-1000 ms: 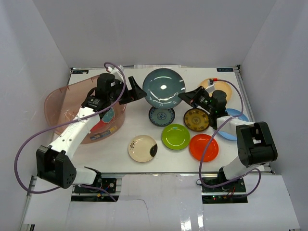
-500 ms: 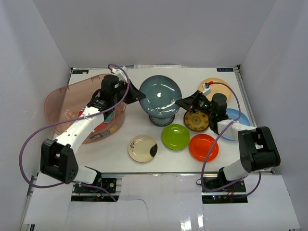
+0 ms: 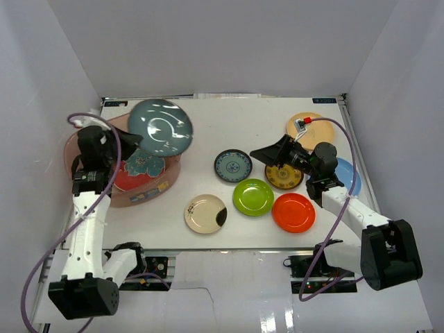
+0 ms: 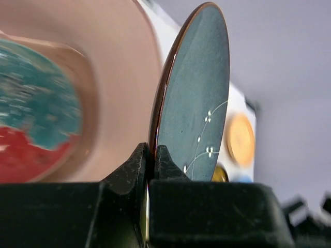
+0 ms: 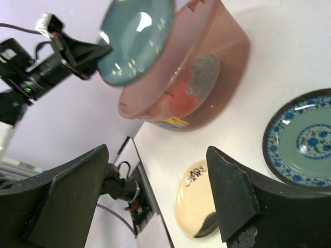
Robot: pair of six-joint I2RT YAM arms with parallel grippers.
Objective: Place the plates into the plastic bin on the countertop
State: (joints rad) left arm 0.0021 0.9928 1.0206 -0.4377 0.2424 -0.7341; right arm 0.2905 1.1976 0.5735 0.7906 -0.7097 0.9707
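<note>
My left gripper (image 3: pixel 132 143) (image 4: pixel 150 155) is shut on the rim of a large dark teal plate (image 3: pixel 161 127) (image 4: pixel 199 93) (image 5: pixel 135 39). It holds the plate tilted above the plastic bin (image 3: pixel 75 149) (image 4: pixel 124 77) (image 5: pixel 230 57) at the countertop's (image 3: pixel 229 118) left side. A red-and-teal plate (image 3: pixel 135 171) (image 4: pixel 31 113) (image 5: pixel 195 82) lies inside the bin. My right gripper (image 3: pixel 269 154) (image 5: pixel 155 170) is open and holds nothing, hovering above a dark gold patterned plate (image 3: pixel 284 175).
On the countertop lie a small blue patterned plate (image 3: pixel 233 166) (image 5: pixel 305 139), a green one (image 3: pixel 253 197), an orange-red one (image 3: pixel 293 212) and a cream one with a dark patch (image 3: pixel 206 213) (image 5: pixel 199 206). A yellow-orange plate (image 3: pixel 310 125) sits far right, and a blue one (image 3: pixel 345 182) under my right arm.
The left gripper closed on the teal plate and the right gripper let go of it. The left arm carried the plate left over the bin, and the right arm drew back.
</note>
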